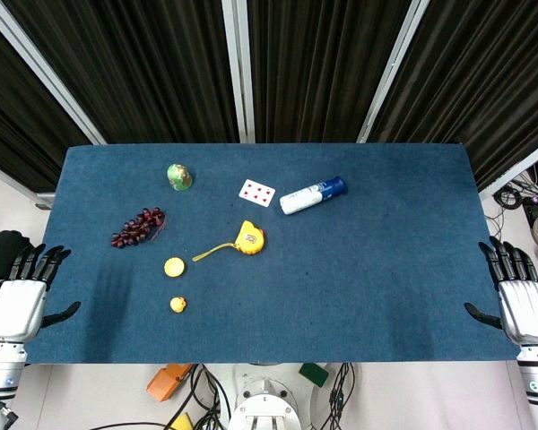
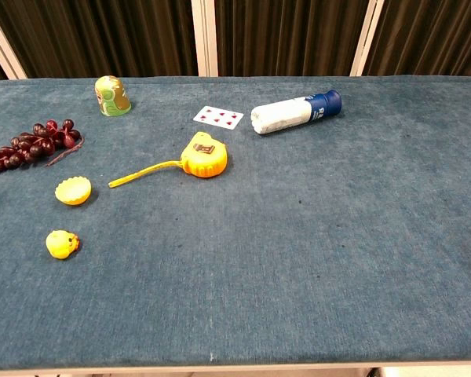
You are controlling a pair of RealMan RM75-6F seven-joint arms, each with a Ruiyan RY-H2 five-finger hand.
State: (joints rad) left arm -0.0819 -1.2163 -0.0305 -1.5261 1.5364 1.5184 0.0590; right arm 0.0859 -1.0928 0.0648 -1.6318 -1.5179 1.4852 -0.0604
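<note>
The left hand point(image 1: 18, 300) rests at the left edge of the bench point(image 1: 359, 296), holding nothing, its fingers spread and pointing away from the robot, thumb out toward the cloth. It shows only in the head view. The thing nearest it is the bunch of dark red grapes; the small yellow duck point(image 1: 177, 305) and, a little farther up the bench, the yellow shell-shaped cup point(image 1: 174, 266) both lie apart from the hand, and apart from each other. In the chest view the duck point(image 2: 61, 243) sits near the left side with the cup point(image 2: 73, 190) behind it.

Beyond the cup lies the bunch of dark red grapes point(image 1: 138, 227), close to the left side of the bench. The yellow tape measure point(image 1: 248, 236) sits near the middle, its tape pulled out toward the cup without touching it. Behind it lies a playing card point(image 1: 256, 192) with red pips, face up, and just to the card's right a white bottle with a blue cap point(image 1: 311, 195) lies on its side. A small green and yellow doll point(image 1: 179, 176) stands toward the far left of the bench.

The right hand point(image 1: 523, 305) rests at the right edge, also released, fingers apart and holding nothing, well apart from every object.
</note>
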